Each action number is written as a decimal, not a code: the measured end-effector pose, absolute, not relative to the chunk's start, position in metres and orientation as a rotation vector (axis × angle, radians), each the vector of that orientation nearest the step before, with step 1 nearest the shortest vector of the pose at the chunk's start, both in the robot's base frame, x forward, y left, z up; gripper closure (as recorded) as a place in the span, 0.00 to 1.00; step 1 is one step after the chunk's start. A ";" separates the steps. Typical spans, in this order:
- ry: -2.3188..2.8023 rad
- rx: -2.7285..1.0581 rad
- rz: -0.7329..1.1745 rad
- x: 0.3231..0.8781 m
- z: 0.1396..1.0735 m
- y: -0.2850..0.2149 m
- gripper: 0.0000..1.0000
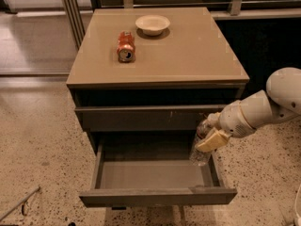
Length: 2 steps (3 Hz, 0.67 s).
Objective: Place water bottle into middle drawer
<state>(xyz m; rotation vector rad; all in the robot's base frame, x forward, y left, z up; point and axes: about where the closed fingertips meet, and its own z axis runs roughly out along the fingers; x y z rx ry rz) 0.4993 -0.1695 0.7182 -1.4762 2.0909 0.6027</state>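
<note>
The water bottle (201, 149), clear plastic, hangs upright at the right end of the open middle drawer (155, 174), its base down inside near the right wall. My gripper (210, 136) comes in from the right on a white arm and is shut on the water bottle's upper part with its tan fingers (213, 140). The drawer is pulled out and shows a flat grey inside with nothing else in it. Whether the bottle's base touches the drawer floor is unclear.
The cabinet top (188, 55) carries a red-orange soda can (125, 46) lying on its side and a white bowl (153, 24). A closed drawer front (141, 119) sits above the open one. Speckled floor surrounds the cabinet; a railing runs behind.
</note>
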 end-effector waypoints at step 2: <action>1.915 -1.647 0.644 0.499 0.610 -0.150 1.00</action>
